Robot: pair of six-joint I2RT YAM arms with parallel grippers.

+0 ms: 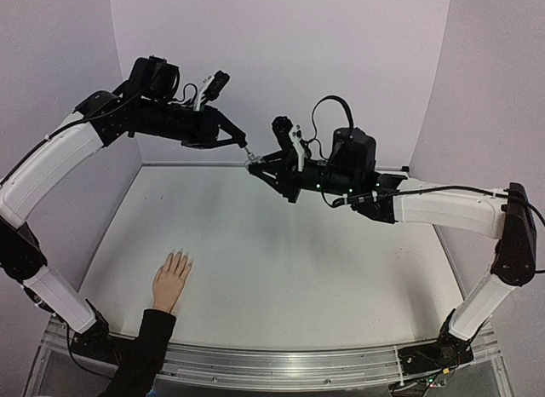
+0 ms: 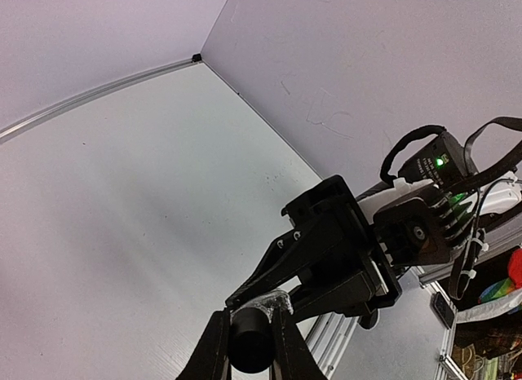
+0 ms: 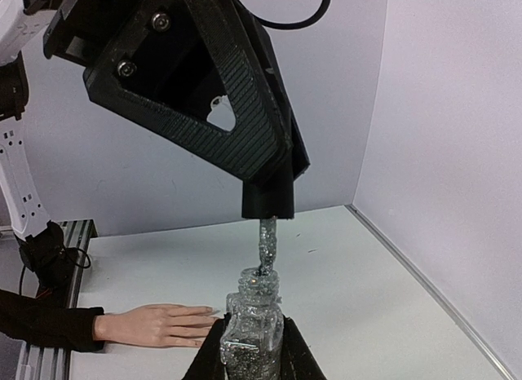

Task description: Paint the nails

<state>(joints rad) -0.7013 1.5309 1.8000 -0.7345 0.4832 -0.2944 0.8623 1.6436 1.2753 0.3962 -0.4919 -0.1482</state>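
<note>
High above the back of the table, my left gripper (image 1: 244, 146) is shut on a black cap (image 2: 249, 347) with a glittery brush (image 3: 267, 243) hanging from it. My right gripper (image 1: 254, 165) is shut on a clear bottle of silver glitter polish (image 3: 253, 335), held upright just beneath. The brush tip is inside the bottle's neck. The pale hand (image 1: 171, 280) lies flat at the near left of the table, fingers close together, in a black sleeve (image 1: 145, 350). Its nails (image 3: 210, 315) are small and hard to make out. Both grippers are far above and behind the hand.
The white table (image 1: 298, 261) is enclosed by pale walls on the left, back and right. A metal rail (image 1: 298, 363) runs along its near edge, where both arm bases are bolted. The right arm's cables (image 1: 443, 191) hang beside its forearm.
</note>
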